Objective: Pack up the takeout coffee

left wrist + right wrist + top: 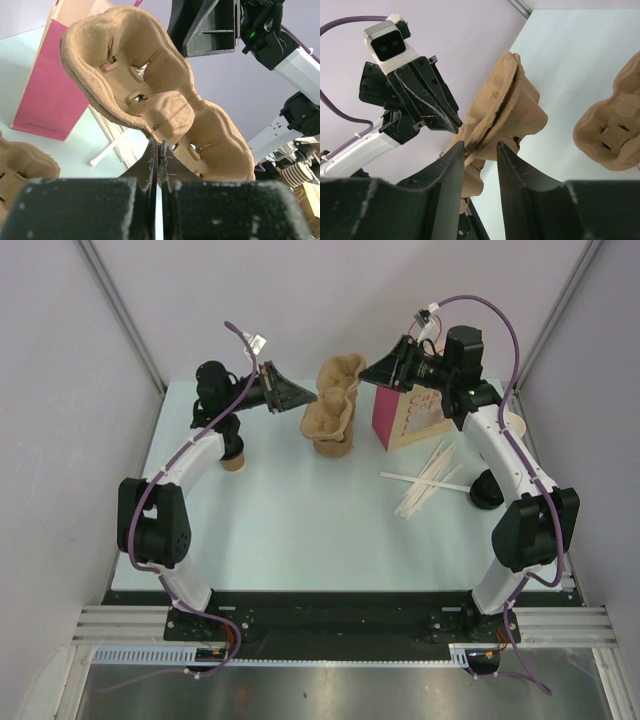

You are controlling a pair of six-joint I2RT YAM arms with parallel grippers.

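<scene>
Takeout coffee: the small brown paper cup (234,456) is standing on the pale green table (300,530). It is sitting behind and below the left gripper, well apart from its tips. The left arm is covering its top, so the lid cannot be made out.

Left gripper: the left gripper (157,146) is pinching the near rim of a brown moulded-pulp cup carrier (150,95) with its fingers pressed together. It is holding the carrier off the table, tilted up on edge.

Under the left gripper's tips: a second brown pulp carrier (330,435) is sitting on the table, just below the lifted one.

Right gripper: the right gripper (479,145) is facing the left gripper from the carrier's other side. Its fingers are standing apart with the carrier's edge lying between them. One finger looks to be touching the pulp, but no squeeze is showing.

In the way: the lifted carrier is filling the space between the two grippers' tips.

Below the right gripper: an upright pink paper bag (397,420) is standing just beside the gripper, with the wrist hanging over its open top.

Nearer the right arm's base: pale wooden stir sticks (425,480) are lying scattered on the table beside the bag.

Behind the right gripper: pale beige paper cups (516,426) are peeking out past the forearm. A low black round thing (487,490) is sitting under the arm, and what it is cannot be told.
</scene>
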